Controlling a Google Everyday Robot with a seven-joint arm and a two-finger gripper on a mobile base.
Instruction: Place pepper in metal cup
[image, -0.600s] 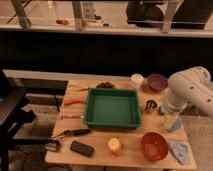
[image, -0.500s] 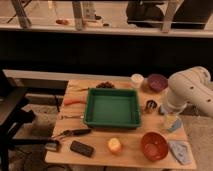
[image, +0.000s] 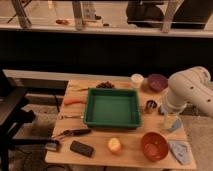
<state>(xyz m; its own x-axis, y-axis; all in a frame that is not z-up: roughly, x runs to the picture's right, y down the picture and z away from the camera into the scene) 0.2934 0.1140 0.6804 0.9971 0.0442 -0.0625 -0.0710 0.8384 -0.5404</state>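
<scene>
Nope, nothing readable here. I can't make out any text, label, brand mark or number on the table (image: 100, 152), the green tray (image: 112, 107) or the white robot arm (image: 187, 87). For what it's worth, the gripper (image: 171, 121) hangs over the right edge of the table, just right of the green tray and a bit in front of the metal cup (image: 150, 106).

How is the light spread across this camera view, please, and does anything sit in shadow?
Camera view: the table is warmly lit, while the band behind it is nearly black; the pepper at the left is well lit; the metal cup looks dark beside the arm; the pincer hangs well above the table near its right edge, right of the cup.
</scene>
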